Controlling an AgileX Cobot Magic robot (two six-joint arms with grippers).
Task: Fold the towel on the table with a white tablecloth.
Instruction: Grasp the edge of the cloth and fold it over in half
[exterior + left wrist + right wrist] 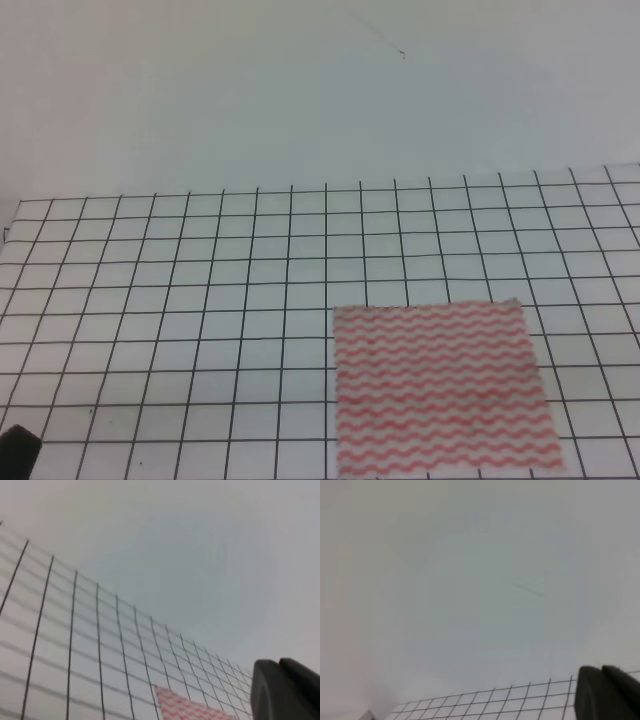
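a thin rectangular towel with red-pink wavy stripes on white (440, 390) lies spread flat in a single layer on the worktop (30, 205), which is covered by a white tablecloth printed with a thin black square grid (180, 300). seen from the high camera, the towel sits toward five o'clock of the cloth, near the front edge, its long sides roughly following the grid lines. no edge is turned over and no crease shows, so the folding judges as not yet begun; every fold is left to make.

in the high view nothing touches the towel. a small dark shape at seven o'clock, at the very corner, may be part of the left arm, but too little shows to be sure.

the left wrist camera shows a dark blurred piece of the left gripper (285, 690) at five o'clock of its picture, well above the grid cloth, with one corner of the towel just in view at six o'clock. the right wrist camera shows a similar dark piece of the right gripper (607, 692) at five o'clock, with only the far grid and a plain pale wall beyond. for both grippers, i cannot tell whether they are released or clenched; neither is seen grasping anything.

count: one towel, one tablecloth, one worktop, two grippers each only partly visible.
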